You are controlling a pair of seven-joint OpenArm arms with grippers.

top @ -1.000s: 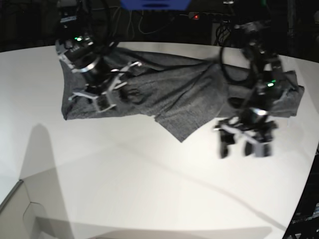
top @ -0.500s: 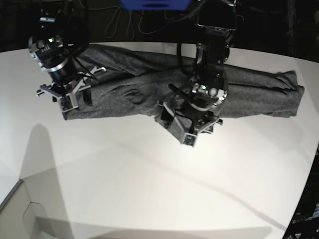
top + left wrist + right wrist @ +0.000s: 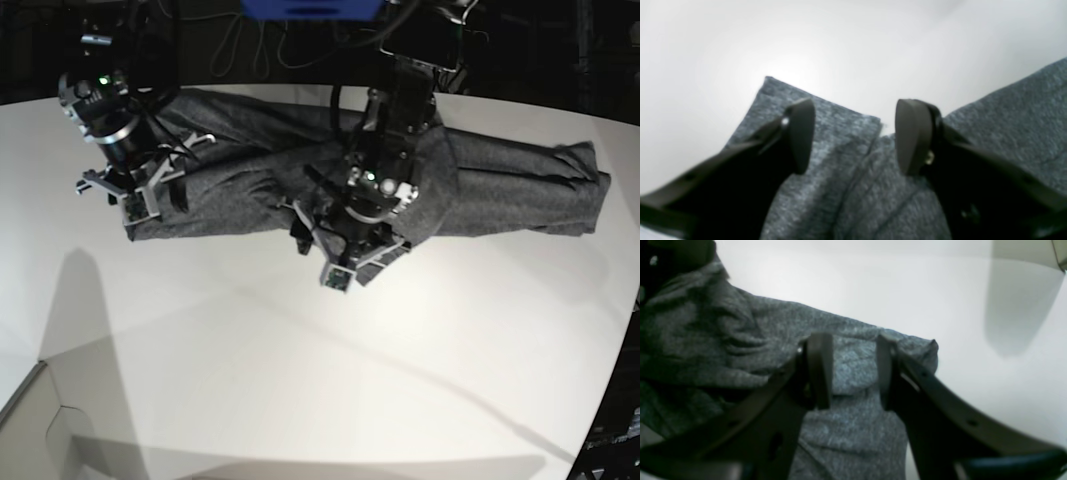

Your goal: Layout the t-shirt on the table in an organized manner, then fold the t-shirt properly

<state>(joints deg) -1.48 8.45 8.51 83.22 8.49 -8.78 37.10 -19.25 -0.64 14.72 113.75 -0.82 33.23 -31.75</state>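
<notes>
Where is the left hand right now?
In the base view the left hand is mid-table, over the shirt's pointed lower flap; its wrist view shows open fingers straddling that grey corner.

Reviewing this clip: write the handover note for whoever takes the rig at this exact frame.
Left gripper: jaws apart, low over a pointed flap of the t-shirt, nothing pinched.
Right gripper: jaws apart over the shirt's corner at its end, well above the fabric with nothing between the fingers.
The shirt lies as a long, rumpled band across the far side of the table, one flap sticking out toward the near edge under the left gripper.
Done: shirt stretched roughly lengthwise.
Left: grip flap and corner, spread the shirt flat, smooth wrinkles, then fold.
</notes>
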